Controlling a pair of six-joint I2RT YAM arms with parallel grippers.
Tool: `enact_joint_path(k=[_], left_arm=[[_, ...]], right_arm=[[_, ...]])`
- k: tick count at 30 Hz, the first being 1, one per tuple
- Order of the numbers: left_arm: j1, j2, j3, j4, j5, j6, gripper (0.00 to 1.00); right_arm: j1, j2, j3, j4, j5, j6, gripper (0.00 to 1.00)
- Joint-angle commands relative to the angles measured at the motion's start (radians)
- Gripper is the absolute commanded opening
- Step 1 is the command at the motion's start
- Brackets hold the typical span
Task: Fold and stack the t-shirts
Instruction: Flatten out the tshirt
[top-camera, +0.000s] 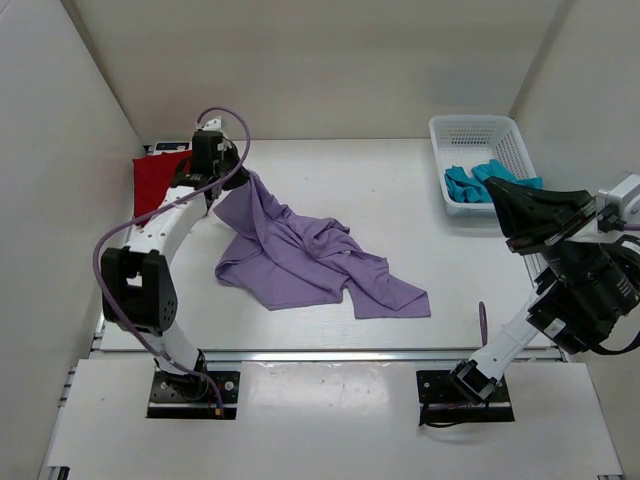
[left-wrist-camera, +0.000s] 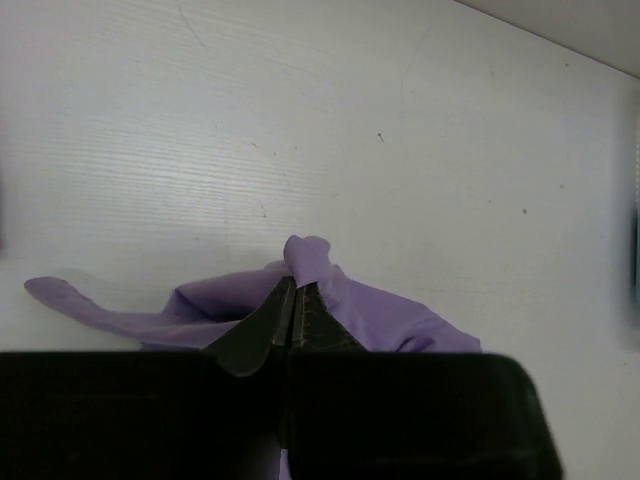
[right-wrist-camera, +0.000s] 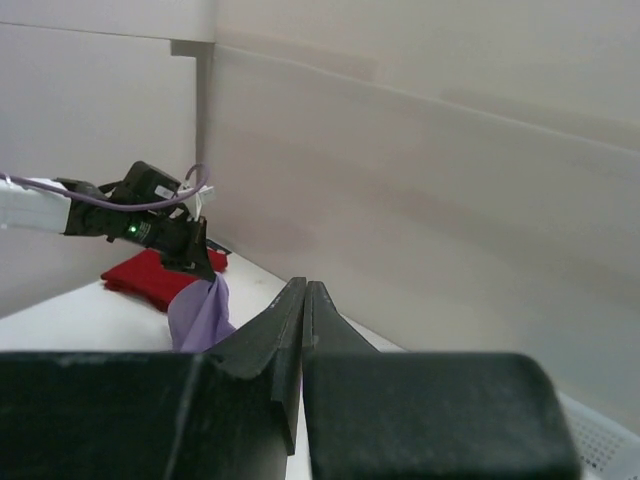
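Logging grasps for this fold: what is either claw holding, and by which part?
The left claw is pinched shut on the lavender t-shirt, at a small bunch of cloth on its far edge. The right claw is shut on nothing.

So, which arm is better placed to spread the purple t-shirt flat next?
The left, I think: the left gripper is shut on the purple t-shirt, while the right gripper is shut on nothing, raised near the basket.

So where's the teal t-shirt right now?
In the top view the teal t-shirt lies bunched inside the white mesh basket at the far right of the table, well apart from the lavender t-shirt spread mid-table.
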Motion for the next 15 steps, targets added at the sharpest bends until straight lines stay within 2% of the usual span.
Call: enact_joint_path(k=[1,2,3,4,5,6,7,8,9,10,11,12,13,14,15], left_arm=[[-0.012,0.081,0.07,0.028,-0.036,0.017,0.1],[-0.02,0.124,0.12,0.0,-0.055,0.023,0.14],[-0.02,0.155,0.16,-0.041,-0.042,0.019,0.34],[-0.015,0.166,0.17,-0.043,-0.022,0.015,0.43],[-0.018,0.159,0.155,-0.034,-0.005,-0.001,0.57],[-0.021,0.12,0.126,-0.009,0.0,-0.008,0.65],[-0.027,0.097,0.106,0.041,0.01,-0.026,0.79],[-0.034,0.056,0.071,0.064,0.021,-0.031,0.98],[-0.038,0.01,0.052,0.072,0.026,-0.047,0.99],[-0.046,-0.01,0.043,0.077,0.03,-0.052,0.98],[-0.047,-0.024,0.034,0.08,0.047,-0.063,0.99],[-0.046,-0.048,0.015,0.084,0.058,-0.078,0.99],[-0.047,-0.078,0.001,0.104,0.062,-0.086,0.99],[-0.051,-0.096,-0.034,0.126,0.082,-0.101,0.99],[-0.054,-0.13,-0.06,0.138,0.084,-0.106,0.99]], right_arm=[[-0.036,-0.065,-0.019,0.549,0.012,-0.21,0.0],[-0.045,-0.055,-0.01,0.553,0.015,-0.231,0.0],[-0.068,-0.039,0.009,0.55,0.015,-0.242,0.0],[-0.109,-0.024,0.022,0.538,0.029,-0.251,0.01],[-0.136,0.009,0.051,0.533,0.029,-0.262,0.0],[-0.218,0.025,0.084,0.477,0.035,-0.214,0.0],[-0.351,0.051,0.099,0.27,0.07,-0.025,0.0],[-0.437,0.062,0.139,-0.185,0.093,0.152,0.0],[-0.655,0.091,0.245,-0.502,0.11,0.62,0.0],[-0.909,0.12,0.392,-1.017,0.069,0.99,0.01],[-1.102,0.179,0.439,-1.189,0.063,1.061,0.02],[-1.167,0.223,0.416,-1.147,0.07,1.004,0.01],[-1.233,0.237,0.335,-0.922,0.122,0.804,0.0],[-1.172,0.272,0.291,-0.614,0.171,0.673,0.02],[-1.12,0.292,0.215,-0.462,0.182,0.424,0.05]])
